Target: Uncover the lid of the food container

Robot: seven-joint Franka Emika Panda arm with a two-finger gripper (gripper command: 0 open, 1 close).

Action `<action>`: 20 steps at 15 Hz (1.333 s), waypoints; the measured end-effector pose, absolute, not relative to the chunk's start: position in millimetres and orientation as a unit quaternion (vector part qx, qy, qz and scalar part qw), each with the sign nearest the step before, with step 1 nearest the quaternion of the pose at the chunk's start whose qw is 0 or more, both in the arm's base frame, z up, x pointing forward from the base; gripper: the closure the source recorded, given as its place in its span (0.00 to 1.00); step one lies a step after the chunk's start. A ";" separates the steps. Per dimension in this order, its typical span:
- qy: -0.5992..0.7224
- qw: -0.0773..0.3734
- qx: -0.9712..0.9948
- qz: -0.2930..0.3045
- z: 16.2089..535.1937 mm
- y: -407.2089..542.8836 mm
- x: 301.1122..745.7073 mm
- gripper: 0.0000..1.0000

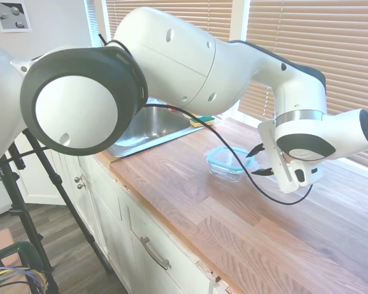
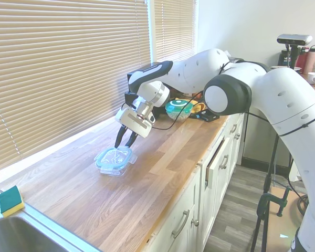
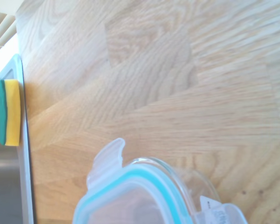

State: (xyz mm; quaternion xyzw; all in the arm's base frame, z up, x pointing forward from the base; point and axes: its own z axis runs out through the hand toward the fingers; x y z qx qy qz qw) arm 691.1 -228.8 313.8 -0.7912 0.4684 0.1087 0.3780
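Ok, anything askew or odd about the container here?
No: the lid sits squarely on the food container. Nothing spilled on the wooden counter.

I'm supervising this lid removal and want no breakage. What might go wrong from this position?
The teal-rimmed clear lid looks seated on the small clear glass food container, so lifting may drag the light dish along. The open gripper hovers over one edge, so its fingertips might slip off the rim. A clip tab sticks out and could snag.
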 end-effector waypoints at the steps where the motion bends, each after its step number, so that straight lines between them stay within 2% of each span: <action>1: 0.469 0.378 -0.791 0.108 313.9 -230.2 690.6 1.00; 8: 0.459 0.382 -0.796 0.096 335.0 -228.9 690.7 1.00; 14: 0.437 0.392 -0.806 0.077 383.5 -216.1 690.5 1.00; 20: 0.391 0.401 -0.826 0.061 444.4 -163.4 693.0 1.00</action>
